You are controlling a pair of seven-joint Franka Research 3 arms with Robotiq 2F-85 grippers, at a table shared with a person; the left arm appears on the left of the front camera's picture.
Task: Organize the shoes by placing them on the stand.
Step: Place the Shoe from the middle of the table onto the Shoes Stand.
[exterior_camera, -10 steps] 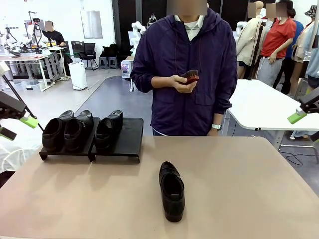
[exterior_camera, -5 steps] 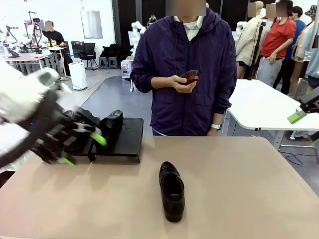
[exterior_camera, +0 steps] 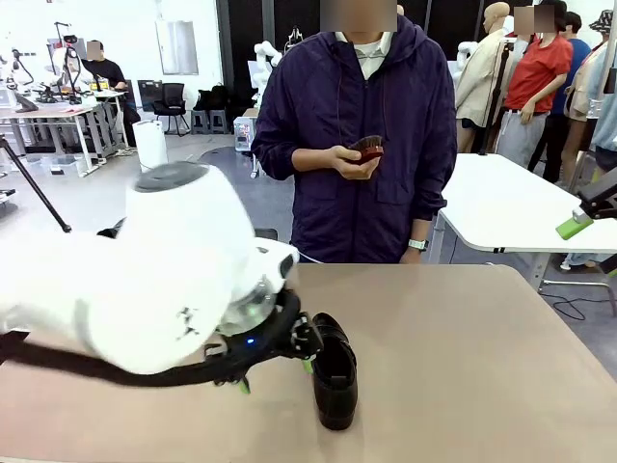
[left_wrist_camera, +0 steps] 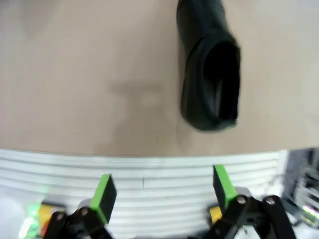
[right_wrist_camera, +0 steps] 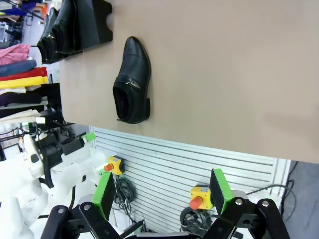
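Left arm (exterior_camera: 145, 289) beside lone shoe (exterior_camera: 333, 371)

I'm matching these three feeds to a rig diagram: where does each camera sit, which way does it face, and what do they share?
Front view: fixed between the arms, facing across the table at the person; the left arm crosses the foreground.
Left wrist view: above the table's near edge, looking down past the open left gripper.
Right wrist view: rolled sideways off the near edge, open right gripper in view, stand beyond.
Shared by all three: the loose shoe.
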